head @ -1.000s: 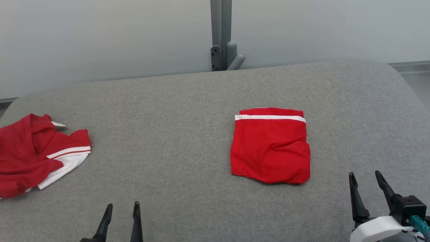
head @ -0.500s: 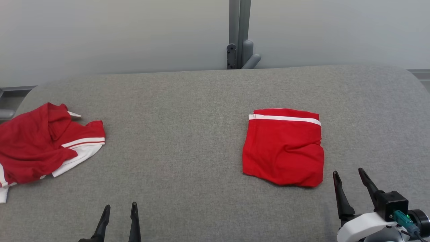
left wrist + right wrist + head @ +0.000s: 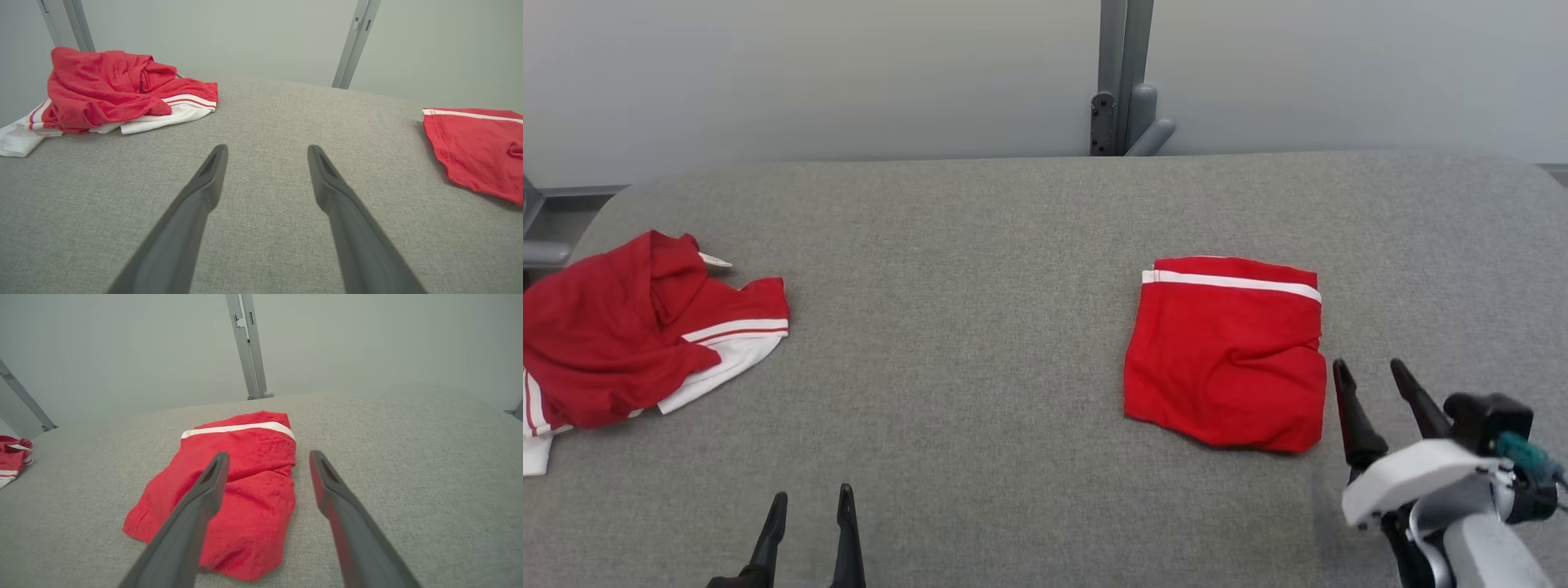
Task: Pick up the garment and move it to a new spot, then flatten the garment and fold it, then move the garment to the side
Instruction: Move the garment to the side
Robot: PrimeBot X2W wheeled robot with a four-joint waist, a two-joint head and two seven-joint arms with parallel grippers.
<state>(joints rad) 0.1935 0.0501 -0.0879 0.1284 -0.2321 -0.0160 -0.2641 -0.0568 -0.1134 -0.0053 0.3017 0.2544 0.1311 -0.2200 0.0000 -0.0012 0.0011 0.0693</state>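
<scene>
Since the head camera has swung during the last second, the whole scene has slid across my screen, and I discount that. What has truly changed is the right gripper (image 3: 1368, 365): it has come up from the near right corner and now stands just beside the right near edge of the folded garment (image 3: 1225, 351), fingers spread wide and empty. The left gripper (image 3: 813, 492) waits at the near edge, fingers likewise apart, holding nothing. I read this as the fold being done and the last step, moving it aside, about to begin.

The folded garment lies right of centre on the padded surface (image 3: 980, 269). It is a squarish red packet with a white band along its far edge, its near right corner puffed and wrinkled. The cloth looks like a soft, limp knit, so I judge the layers may slip apart if I pinch only the top one. The surface is grey woven fabric. A crumpled garment (image 3: 629, 327), red with white striped trim, is heaped at the far left, well apart. A grey metal post (image 3: 1123, 73) stands behind.
</scene>
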